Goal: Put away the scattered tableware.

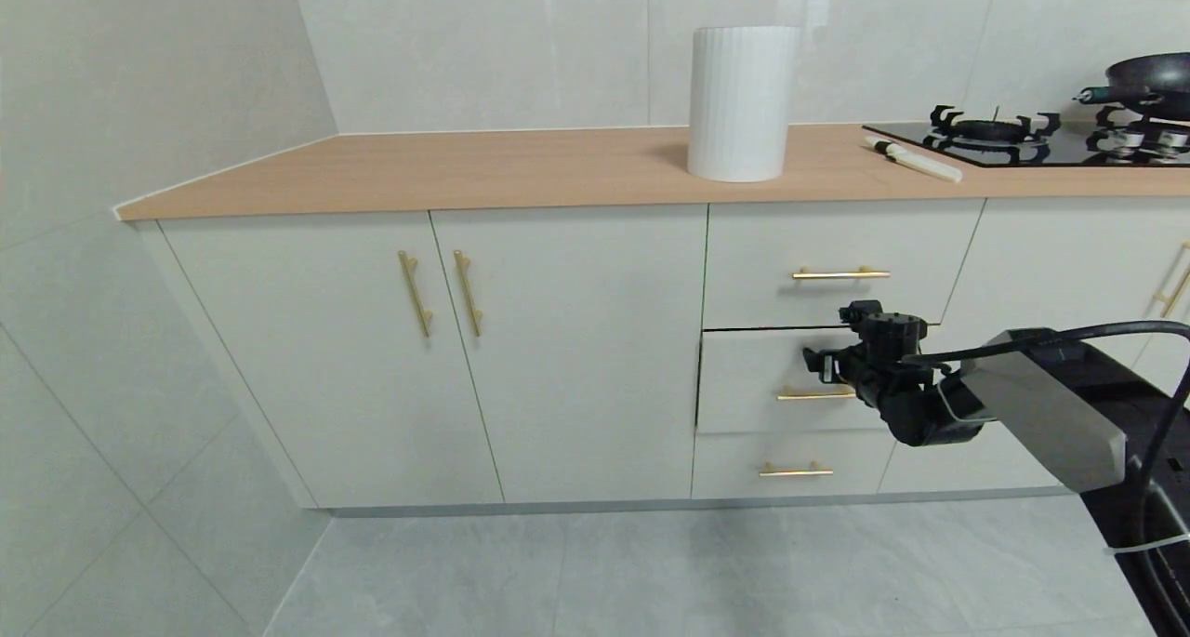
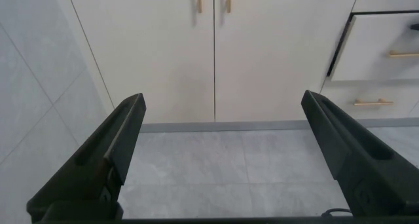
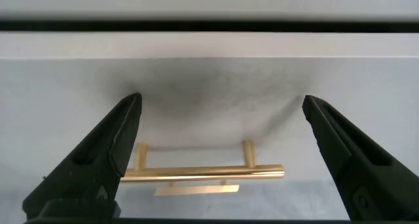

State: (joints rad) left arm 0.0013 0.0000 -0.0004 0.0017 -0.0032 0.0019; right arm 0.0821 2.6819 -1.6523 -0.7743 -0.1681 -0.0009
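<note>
The right jaws are spread wide right up against the middle drawer [image 1: 753, 381], with its brass handle [image 3: 203, 173] low between them, untouched. The pale utensil [image 1: 916, 160] lies up on the bench [image 1: 465, 167] beside the hob [image 1: 1023, 139], well apart from them. The left jaws gape wide too, above the floor [image 2: 216, 171].

Bright, even light; glare streaks the wall tile [image 1: 823, 0], soft shadow on the drawer front [image 3: 209, 86].
</note>
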